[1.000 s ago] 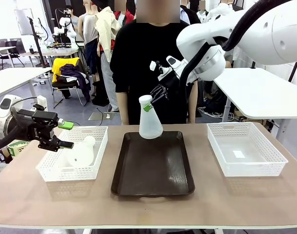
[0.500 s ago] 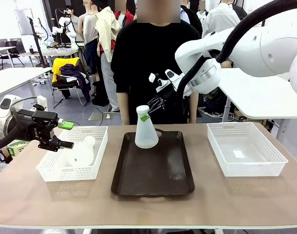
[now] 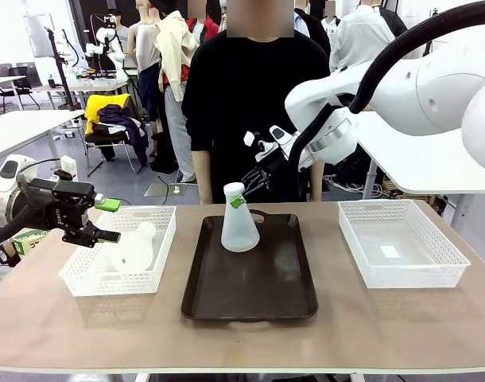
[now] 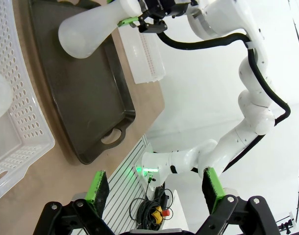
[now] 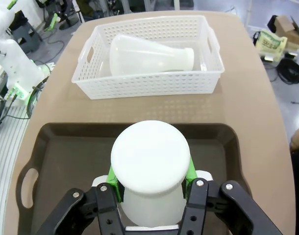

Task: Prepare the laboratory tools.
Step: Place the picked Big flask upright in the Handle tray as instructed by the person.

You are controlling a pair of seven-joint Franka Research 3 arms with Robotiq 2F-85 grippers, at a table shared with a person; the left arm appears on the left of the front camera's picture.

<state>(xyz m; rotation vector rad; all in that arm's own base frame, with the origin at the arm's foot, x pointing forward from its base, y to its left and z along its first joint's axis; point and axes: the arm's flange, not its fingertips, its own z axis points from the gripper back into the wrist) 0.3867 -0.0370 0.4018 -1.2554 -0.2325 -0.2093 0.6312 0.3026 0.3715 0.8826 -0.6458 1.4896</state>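
Front view: right gripper (image 3: 237, 199), jaws clamped on the neck of the upright flask (image 3: 239, 227) at the far end of the tray (image 3: 250, 298). The right wrist view shows green pads (image 5: 112, 172) pinching under its cap. Left of the tray, second flask (image 3: 133, 251) lies in a basket (image 3: 83, 280); left gripper (image 3: 109, 220) beside it, jaws wide, empty.

Bright, even light falls from overhead, and shadows stay soft. In the front view the left basket (image 3: 79, 282) and the right basket (image 3: 457, 267) lay faint grey patches on the table (image 3: 386, 318) just in front of them, and the dark tray (image 3: 250, 278) carries a pale sheen near its right front corner. The white right arm (image 3: 433, 72) is close to washed out. In the left wrist view the background burns out to plain white and straight edges bend near the frame. In the right wrist view the flask (image 5: 150, 156) top, close to the lens, looks bright and slightly soft
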